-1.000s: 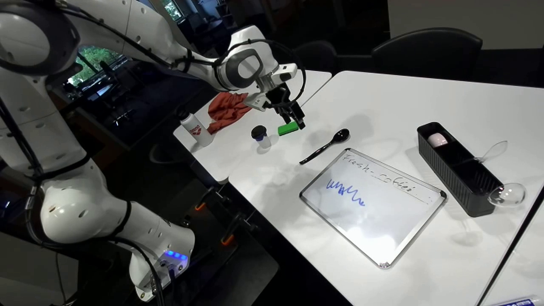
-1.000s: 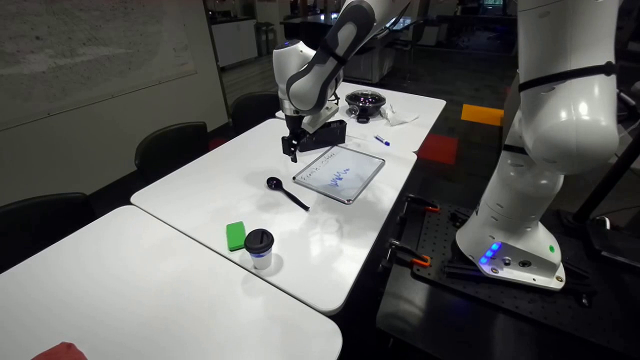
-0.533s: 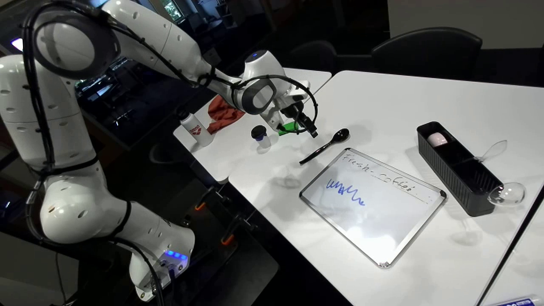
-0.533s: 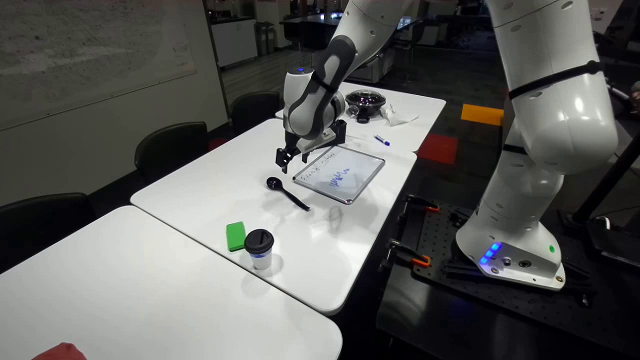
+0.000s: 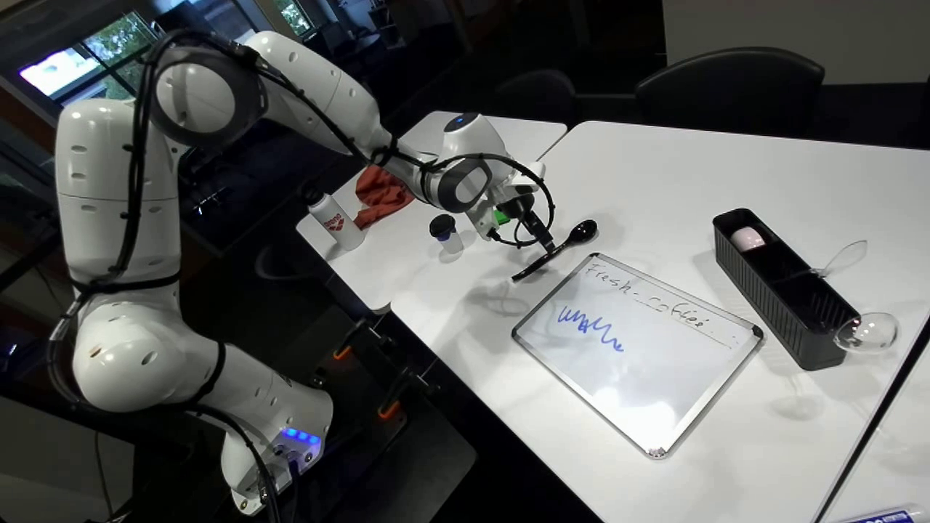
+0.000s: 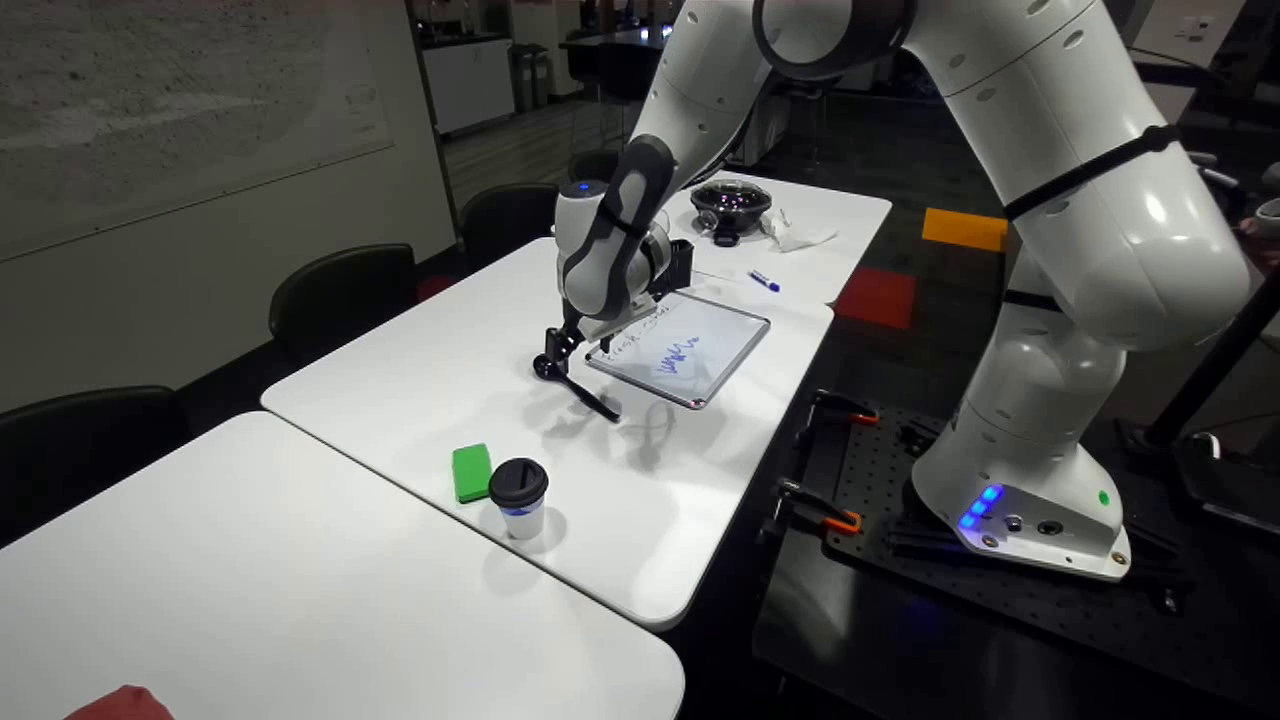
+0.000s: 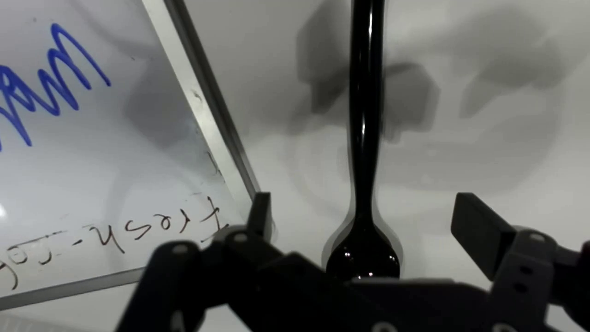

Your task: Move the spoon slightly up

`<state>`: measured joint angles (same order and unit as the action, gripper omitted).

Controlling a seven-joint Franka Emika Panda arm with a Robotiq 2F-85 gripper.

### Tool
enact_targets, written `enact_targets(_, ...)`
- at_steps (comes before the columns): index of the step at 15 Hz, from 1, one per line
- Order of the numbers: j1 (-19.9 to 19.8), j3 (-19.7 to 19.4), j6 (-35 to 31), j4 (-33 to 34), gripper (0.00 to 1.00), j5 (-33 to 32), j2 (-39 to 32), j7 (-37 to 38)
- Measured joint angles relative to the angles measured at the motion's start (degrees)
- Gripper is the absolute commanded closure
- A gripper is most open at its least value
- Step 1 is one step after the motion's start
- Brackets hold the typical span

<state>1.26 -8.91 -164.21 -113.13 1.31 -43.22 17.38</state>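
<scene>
The black spoon lies on the white table in both exterior views, its bowl (image 5: 584, 232) pointing away from the robot base and its handle (image 6: 592, 396) toward it. My gripper (image 5: 548, 245) is low over the spoon, near where the handle meets the bowl; the gripper also shows in an exterior view (image 6: 580, 352). In the wrist view the gripper (image 7: 362, 205) is open, with one finger on each side of the spoon's neck and a gap on both sides. The spoon's handle (image 7: 366, 92) runs up the wrist view. The lower bowl is hidden behind the gripper body.
A small whiteboard (image 5: 639, 356) lies close beside the spoon and under the left finger's side in the wrist view. A green block (image 6: 471, 472) and a lidded cup (image 6: 520, 500) stand nearby. A black organizer (image 5: 785, 290) with a clear glass (image 5: 868, 333) lies beyond the whiteboard.
The arm has moved down and across the table to the spoon; the gripper has gone from well above the table to just over the spoon. The spoon has not moved.
</scene>
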Motion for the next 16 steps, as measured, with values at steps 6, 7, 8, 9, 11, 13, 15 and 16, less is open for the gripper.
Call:
enact_targets(6, 1.1, -1.0, 0.0, 7.5, 0.25, 1.9, -7.5, 2.1)
enact_targets(7, 1.1, -1.1, 0.0, 8.5, 0.26, 2.4, -8.5, 2.1)
enact_targets(8, 1.1, -1.2, 0.0, 9.5, 0.34, 2.7, -9.5, 2.1)
enact_targets(9, 1.1, -1.3, 0.0, 10.4, 0.41, 3.0, -10.4, 2.1)
enact_targets(11, 1.1, -1.4, 0.0, 11.8, 0.57, 3.5, -11.8, 2.1)
enact_targets(13, 1.1, -1.4, 0.0, 12.9, 0.74, 3.9, -12.7, 2.1)
enact_targets(15, 1.1, -1.4, 0.0, 13.7, 0.88, 4.0, -13.3, 2.1)
enact_targets(16, 1.1, -1.4, 0.0, 14.0, 0.97, 4.0, -13.5, 2.1)
